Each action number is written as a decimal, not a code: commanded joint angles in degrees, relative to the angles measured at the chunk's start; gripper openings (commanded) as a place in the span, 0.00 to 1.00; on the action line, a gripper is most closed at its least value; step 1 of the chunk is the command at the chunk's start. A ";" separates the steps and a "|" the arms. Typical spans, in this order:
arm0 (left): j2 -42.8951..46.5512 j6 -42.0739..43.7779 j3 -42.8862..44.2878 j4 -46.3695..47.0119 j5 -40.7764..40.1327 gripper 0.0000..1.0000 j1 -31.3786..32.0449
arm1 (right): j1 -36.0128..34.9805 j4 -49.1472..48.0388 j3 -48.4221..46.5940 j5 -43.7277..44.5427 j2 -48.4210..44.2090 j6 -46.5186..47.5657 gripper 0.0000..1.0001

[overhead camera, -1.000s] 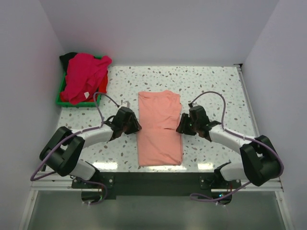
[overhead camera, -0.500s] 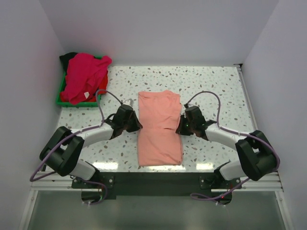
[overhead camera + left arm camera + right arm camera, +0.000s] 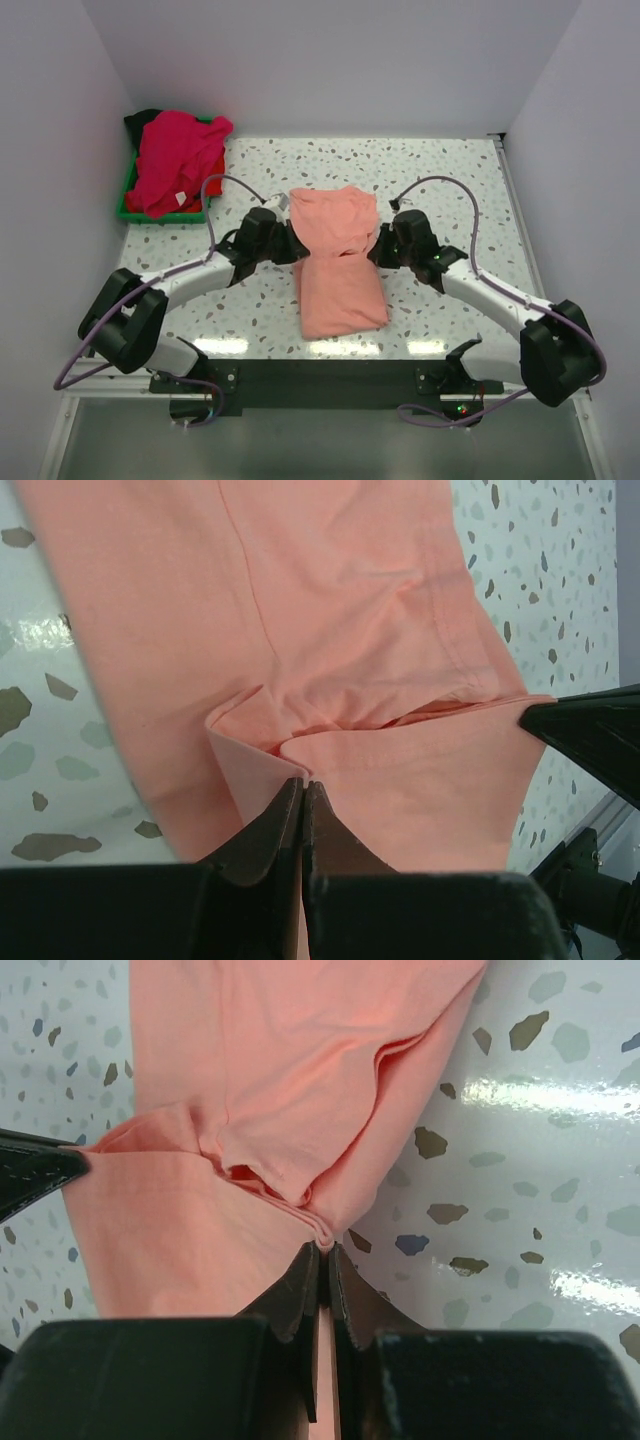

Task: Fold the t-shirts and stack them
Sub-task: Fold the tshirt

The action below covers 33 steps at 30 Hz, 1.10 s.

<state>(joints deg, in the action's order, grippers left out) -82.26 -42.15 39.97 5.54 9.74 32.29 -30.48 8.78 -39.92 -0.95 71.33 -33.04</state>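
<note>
The salmon-pink t-shirt [image 3: 338, 262] lies lengthways in the middle of the table, folded into a long strip. My left gripper [image 3: 292, 246] is shut on its left edge at mid-length, and my right gripper [image 3: 374, 250] is shut on its right edge opposite. Both hold the middle lifted, so the far half bunches and the near half hangs to the table. The left wrist view shows the pinched fold [image 3: 300, 770] and the right wrist view shows the pinched edge [image 3: 325, 1240]. A magenta-pink t-shirt [image 3: 175, 160] lies heaped over red and black ones in the green tray.
The green tray [image 3: 124, 205] stands at the far left corner against the left wall. White walls close the table on the left, back and right. The table's near edge runs along a black rail [image 3: 320, 378] between the arm bases.
Both grippers have closed on the shirt's side edges and lifted its middle. The shirt has gone from flat to bunched, and its near end has slid away from the front edge.
</note>
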 commanded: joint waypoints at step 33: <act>-4.05 1.28 0.12 -0.97 -2.79 0.40 -1.71 | -2.56 5.37 2.47 5.96 0.75 -1.85 0.56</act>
<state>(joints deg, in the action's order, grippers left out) -88.73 -41.30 41.30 4.58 7.46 30.87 -31.66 14.85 -37.87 4.99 73.52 -33.74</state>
